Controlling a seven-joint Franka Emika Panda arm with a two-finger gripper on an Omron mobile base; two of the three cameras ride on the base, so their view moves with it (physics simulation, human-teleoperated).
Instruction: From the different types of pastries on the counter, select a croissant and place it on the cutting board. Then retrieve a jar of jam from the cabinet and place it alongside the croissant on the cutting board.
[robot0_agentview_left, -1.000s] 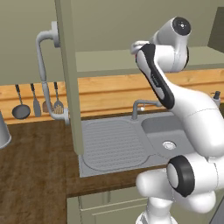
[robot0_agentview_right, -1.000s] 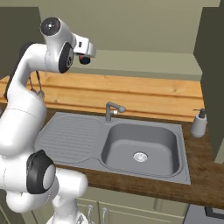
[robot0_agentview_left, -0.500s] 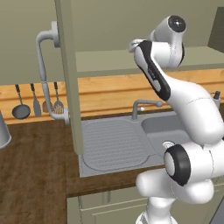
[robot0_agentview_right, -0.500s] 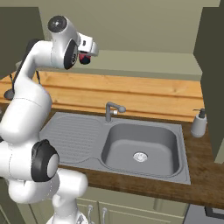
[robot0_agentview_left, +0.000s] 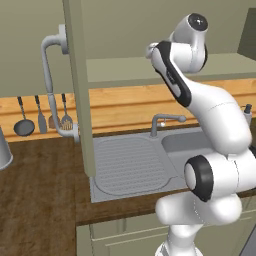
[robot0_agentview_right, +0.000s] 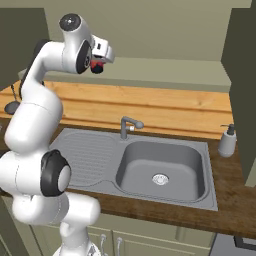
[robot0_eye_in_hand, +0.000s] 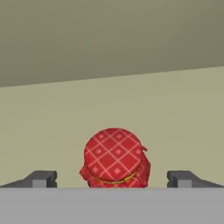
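One jam jar (robot0_eye_in_hand: 114, 159) sits between the spread hand's (robot0_eye_in_hand: 112, 178) tips, unheld; likely rigid, slippery glass, breakable, so grip the body below the cloth lid.

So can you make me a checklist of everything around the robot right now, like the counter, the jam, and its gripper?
Surface: wooden counter with a grey sink and a ribbed draining board.
Job's things: jam jar with a red checked lid, on the cabinet shelf.
Clutter: soap bottle beside the sink; utensils hanging on the wall.
Gripper: gripper open, one fingertip either side of the jar, not touching.
Cables: nothing seen.
Surroundings: faucet, open cabinet door.
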